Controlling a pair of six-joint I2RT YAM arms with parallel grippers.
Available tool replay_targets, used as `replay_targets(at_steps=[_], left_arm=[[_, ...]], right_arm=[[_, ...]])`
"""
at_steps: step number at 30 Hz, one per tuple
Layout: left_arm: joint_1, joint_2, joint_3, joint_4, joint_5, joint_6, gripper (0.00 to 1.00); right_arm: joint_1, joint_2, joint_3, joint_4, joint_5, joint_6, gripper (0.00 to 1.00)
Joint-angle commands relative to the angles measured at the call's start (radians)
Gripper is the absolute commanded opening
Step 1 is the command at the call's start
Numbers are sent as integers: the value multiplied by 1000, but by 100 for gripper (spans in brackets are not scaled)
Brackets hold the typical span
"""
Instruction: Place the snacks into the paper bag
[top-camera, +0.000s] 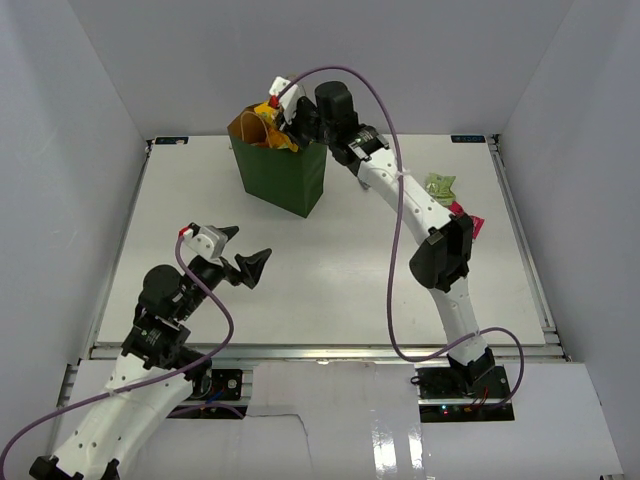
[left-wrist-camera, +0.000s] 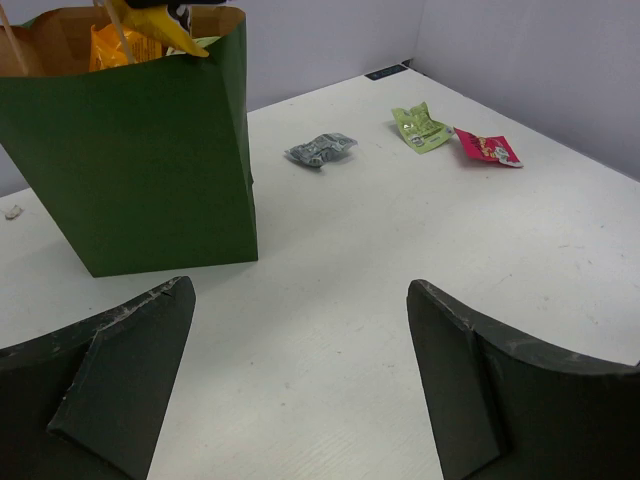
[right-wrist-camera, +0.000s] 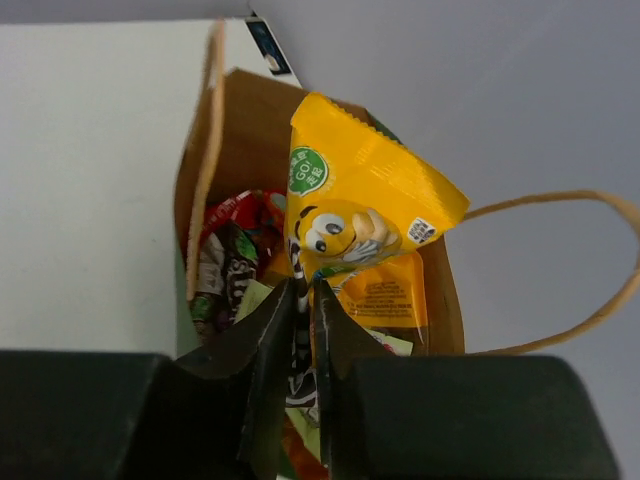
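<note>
the right gripper (right-wrist-camera: 305, 292) has its fingers pressed nearly together on the lower edge of a yellow packet (right-wrist-camera: 365, 195), pinching it so that the packet stands out past the fingertips. directly beneath the gripper is the open mouth of the paper bag (right-wrist-camera: 196, 170), which stands upright on the table (top-camera: 330, 275). inside it, under the held packet, lie an orange packet (right-wrist-camera: 385, 290) and, off to the gripper's left, a red wrapper (right-wrist-camera: 248, 215) among other packets that are hard to tell apart. the top view shows the same gripper (top-camera: 290, 122) over the bag (top-camera: 285, 178) with the yellow packet (top-camera: 268, 106) at the rim. the left gripper (left-wrist-camera: 300, 290) is spread wide with nothing between its fingers, above bare table. the bag (left-wrist-camera: 130, 170) stands ahead of it and to its left. further ahead and to its right lie a grey packet (left-wrist-camera: 320, 149), a light-green packet (left-wrist-camera: 420, 128) and a pink-red packet (left-wrist-camera: 488, 147), each apart from the bag.
</note>
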Motion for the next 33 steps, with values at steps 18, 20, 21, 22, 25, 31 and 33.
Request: replay_targets(at_steps=[18, 20, 21, 22, 25, 31, 33], left_arm=[[1, 18, -25, 52, 98, -47, 98], [1, 32, -33, 86, 108, -105, 98], [1, 38, -36, 107, 105, -171, 98], [-1, 52, -41, 126, 129, -196, 98], [-2, 133, -36, 161, 224, -252, 98], [-57, 527, 166, 134, 365, -343, 84], [-184, 690, 253, 82, 242, -313, 84]], right_arm=[[-176, -283, -250, -31, -170, 187, 85], [-259, -389, -451, -44, -294, 247, 92], [-288, -422, -521, -54, -336, 256, 90], [-349, -480, -589, -73, -381, 258, 90], [-481, -596, -932, -123, -490, 232, 90], [-722, -866, -1267, -175, -586, 43, 90], [-776, -942, -1291, -275, -631, -92, 90]])
